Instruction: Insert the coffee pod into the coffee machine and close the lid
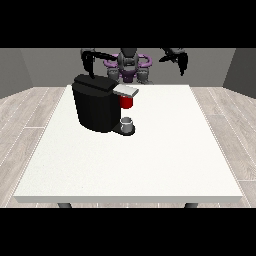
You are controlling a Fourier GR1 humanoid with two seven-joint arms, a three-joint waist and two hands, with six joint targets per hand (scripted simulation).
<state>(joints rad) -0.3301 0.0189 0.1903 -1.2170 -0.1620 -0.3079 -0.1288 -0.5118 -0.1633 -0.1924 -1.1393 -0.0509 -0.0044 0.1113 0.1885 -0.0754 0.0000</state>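
Nearest to the camera, the white tabletop [150, 170] is seen, bare along its front edge. Farther back, the black coffee machine [95, 107] is placed, just below the robot hand at the view's left [90, 64]. At its front a grey lid [126, 90] is seen, with a red thing at the machine [127, 102] under it, and below that a small grey thing [127, 121] is standing on the machine's base; it cannot be told whether this is the pod, so the pod's place is not given. The robot hand at the view's left is held above the back of the machine, fingers pointing down; nothing is seen in it, but how far it is opened cannot be told. The robot hand at the view's right [179, 57] is raised well apart from the machine, and its opening cannot be told either.

It is judged that the lid step is done.
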